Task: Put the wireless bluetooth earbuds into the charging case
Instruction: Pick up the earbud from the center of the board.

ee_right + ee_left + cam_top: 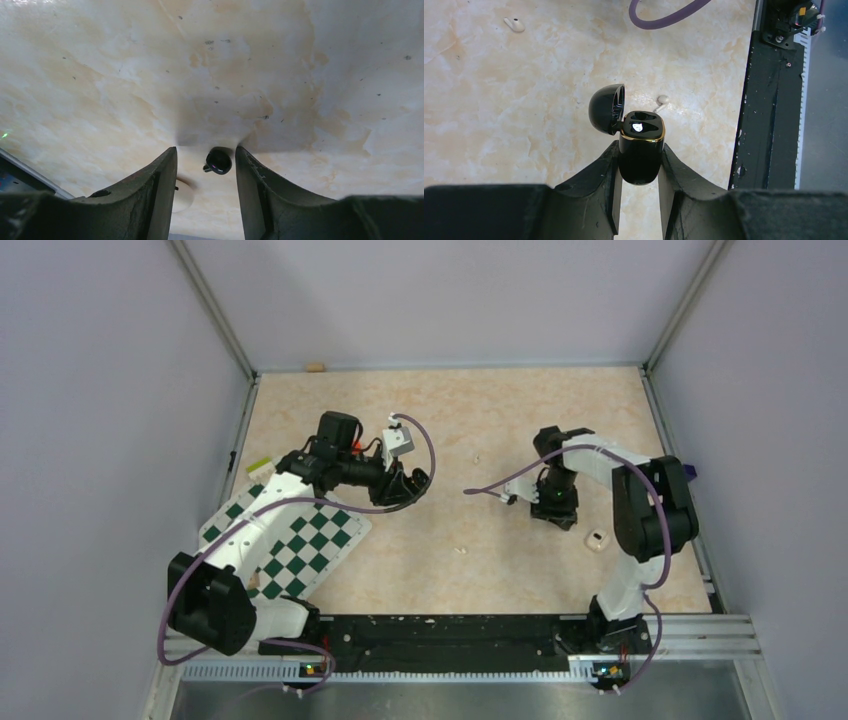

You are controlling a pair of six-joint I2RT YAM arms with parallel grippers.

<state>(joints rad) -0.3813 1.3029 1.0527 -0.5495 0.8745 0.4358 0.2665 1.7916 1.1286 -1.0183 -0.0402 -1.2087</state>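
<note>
we've got the left gripper clamped on the open black charging case, the right gripper well off to the case's right with jaws apart around a black earbud, so by our guess nothing's inserted yet.

From above, cannot make out what the left gripper holds, too dark and small, nor see between the fingertips of the right gripper, buried under its wrist. In the right wrist view, cannot identify the cream rounded thing, half hidden behind one finger, nor tell whether the black earbud touches the other finger. In the left wrist view, cannot see the flanks of the black charging case, covered by the fingers.
</note>
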